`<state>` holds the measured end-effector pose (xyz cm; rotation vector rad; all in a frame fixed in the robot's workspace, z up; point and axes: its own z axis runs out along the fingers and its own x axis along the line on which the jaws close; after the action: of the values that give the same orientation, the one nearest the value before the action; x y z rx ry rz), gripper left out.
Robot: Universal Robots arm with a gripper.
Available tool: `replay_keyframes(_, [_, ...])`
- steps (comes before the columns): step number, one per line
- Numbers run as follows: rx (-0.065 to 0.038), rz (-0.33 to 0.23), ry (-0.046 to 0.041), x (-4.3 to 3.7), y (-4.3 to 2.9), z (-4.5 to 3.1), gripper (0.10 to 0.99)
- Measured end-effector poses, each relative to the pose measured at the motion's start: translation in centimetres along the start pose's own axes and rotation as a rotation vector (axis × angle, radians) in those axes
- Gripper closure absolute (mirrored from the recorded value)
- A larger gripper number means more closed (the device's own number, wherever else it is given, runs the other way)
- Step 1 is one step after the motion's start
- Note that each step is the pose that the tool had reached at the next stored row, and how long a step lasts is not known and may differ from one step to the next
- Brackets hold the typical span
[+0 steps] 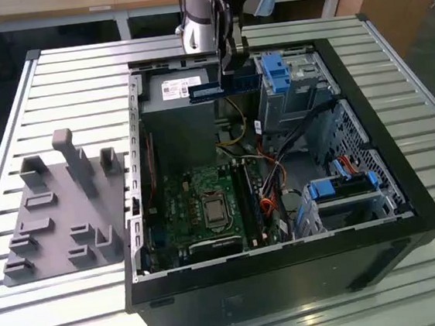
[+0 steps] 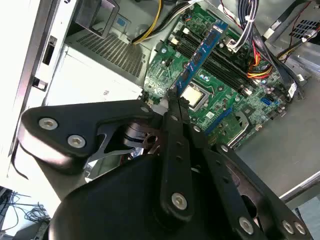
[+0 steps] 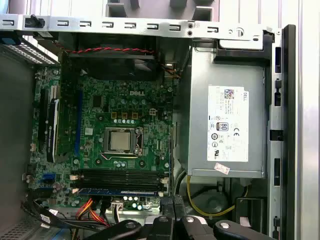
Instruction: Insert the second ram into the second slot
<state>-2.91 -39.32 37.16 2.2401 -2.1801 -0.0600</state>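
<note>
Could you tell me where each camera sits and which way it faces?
Exterior view: off the arm, looking down on the open computer case; shows the arm and the gripper holding the second ram.
Second wrist view: at the wrist, looking along the gripper to the ram, motherboard beyond.
First wrist view: at the wrist, facing into the case; gripper linkage shows.
All three share the motherboard.

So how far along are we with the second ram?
Done: one blue stick looks seated in the memory slots, though I can't be sure. In hand: the gripper is shut on the second ram, held above the open case. Left: it is not yet in a slot.
</note>
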Motion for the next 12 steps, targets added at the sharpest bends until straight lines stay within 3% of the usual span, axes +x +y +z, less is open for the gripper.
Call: replay_keyframes(12, [0.0,0.0,0.0,0.38,0.01,0.0,0.973])
